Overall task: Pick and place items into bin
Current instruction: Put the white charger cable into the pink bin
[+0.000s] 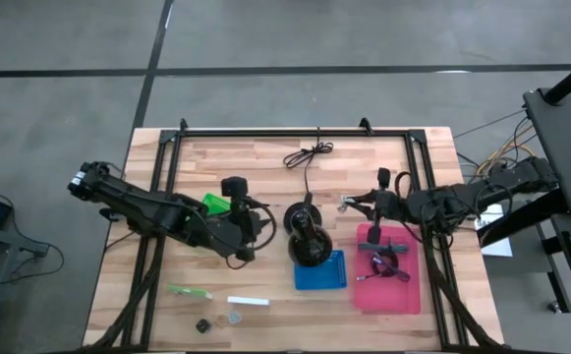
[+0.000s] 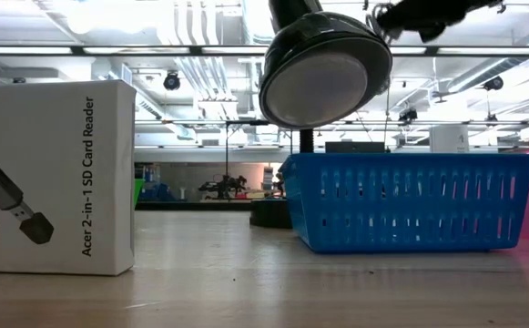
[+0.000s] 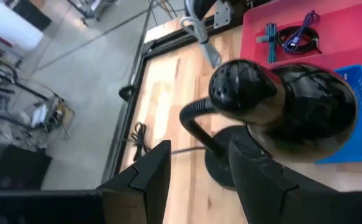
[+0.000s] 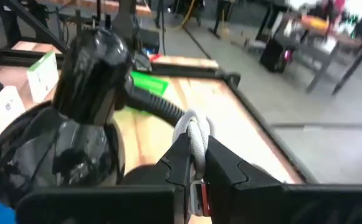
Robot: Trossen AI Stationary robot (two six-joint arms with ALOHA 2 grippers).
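a white cord is pinched between the fingers of the right gripper, held above the table at about 12 o'clock of the pink bin and 3 o'clock of the black lamp. the left gripper is kept at 9 o'clock of the lamp, fingers spread and empty. a bundled teal cable and a cable coil are seen in the pink bin; a blue bin sits just beside it.

risks, as judged — the cord is gripped near its end and could be dropped outside the bin if released early; the lamp could be knocked by either arm. sticks and cubes at 7 o'clock are not yet collected.
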